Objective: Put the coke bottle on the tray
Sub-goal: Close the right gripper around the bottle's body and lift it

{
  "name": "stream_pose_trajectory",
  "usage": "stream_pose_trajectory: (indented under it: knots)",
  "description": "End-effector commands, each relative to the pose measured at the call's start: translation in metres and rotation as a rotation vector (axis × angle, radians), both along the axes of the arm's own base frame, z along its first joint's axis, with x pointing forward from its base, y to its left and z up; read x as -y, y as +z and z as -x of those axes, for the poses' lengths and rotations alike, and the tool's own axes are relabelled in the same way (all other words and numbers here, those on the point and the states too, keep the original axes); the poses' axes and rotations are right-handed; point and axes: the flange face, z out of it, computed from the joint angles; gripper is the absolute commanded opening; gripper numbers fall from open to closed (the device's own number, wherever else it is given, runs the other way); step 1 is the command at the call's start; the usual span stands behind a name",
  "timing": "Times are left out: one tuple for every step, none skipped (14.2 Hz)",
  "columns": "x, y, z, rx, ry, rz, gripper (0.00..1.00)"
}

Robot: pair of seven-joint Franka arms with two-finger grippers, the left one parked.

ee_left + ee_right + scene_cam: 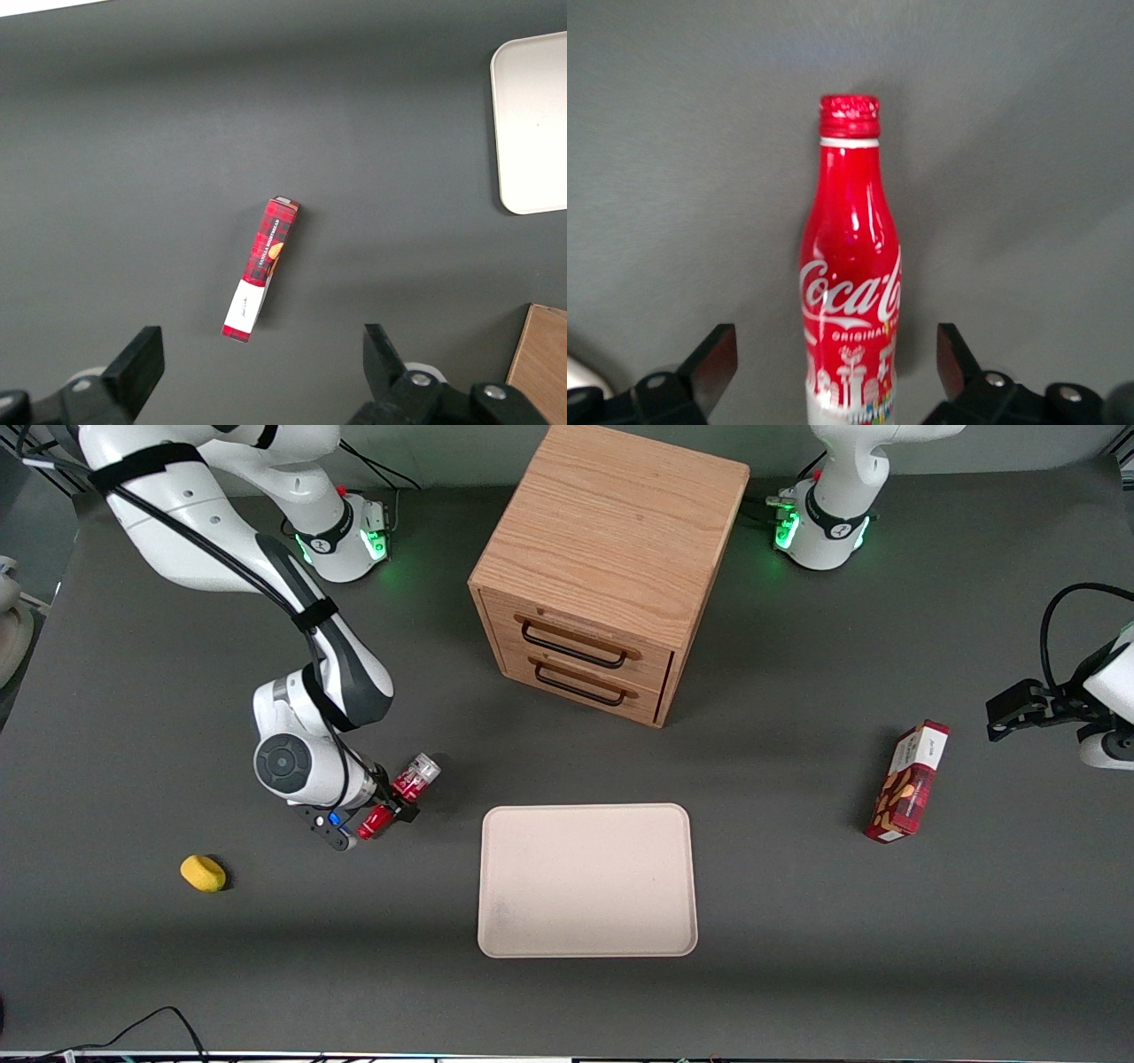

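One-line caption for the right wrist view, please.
Open gripper straddles the coke bottle, red cap pointing away, over the dark grey table.

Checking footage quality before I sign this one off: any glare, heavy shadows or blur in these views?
Front view: even light, soft shadow bands on the table, a shadow beside the wooden cabinet; the gripper and tray read sharply. Right wrist view: bright highlights streak the coke bottle, logo legible, jaws open on either side. Left wrist view: the snack box is clear; no glare.
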Motion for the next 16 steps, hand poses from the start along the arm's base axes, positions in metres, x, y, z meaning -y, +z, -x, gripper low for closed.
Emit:
stream_pose_trajectory:
  knots:
    - [0.0,-0.013,0.008,0.003,-0.017,0.014,1.0]
    - [0.0,-0.016,0.007,0.002,-0.019,0.013,1.0]
    - [-0.001,-0.022,0.008,0.005,-0.019,0.008,1.0]
    - [-0.001,-0.027,0.008,0.005,-0.019,0.006,0.85]
    - [-0.001,-0.026,0.008,0.008,-0.02,0.005,0.55]
    - [-0.001,-0.026,0.008,0.008,-0.02,0.005,0.32]
    - [0.0,-0.026,0.007,0.008,-0.021,0.006,0.17]
    - [0.001,-0.026,0.007,0.008,-0.023,0.006,0.07]
    - [0.0,-0.023,0.006,0.014,-0.021,0.005,0.04]
    - [-0.001,-0.015,0.003,0.025,-0.017,0.005,0.04]
    - [-0.001,-0.002,-0.002,0.045,-0.007,0.0,0.05]
    - [-0.002,0.018,-0.011,0.067,0.008,0.006,0.08]
    - [-0.003,0.041,-0.026,0.078,0.024,0.026,0.09]
    - [-0.004,0.065,-0.041,0.084,0.035,0.037,0.09]
    - [-0.013,0.09,-0.054,0.102,0.072,0.027,0.09]
    - [-0.018,0.112,-0.066,0.133,0.137,0.013,0.09]
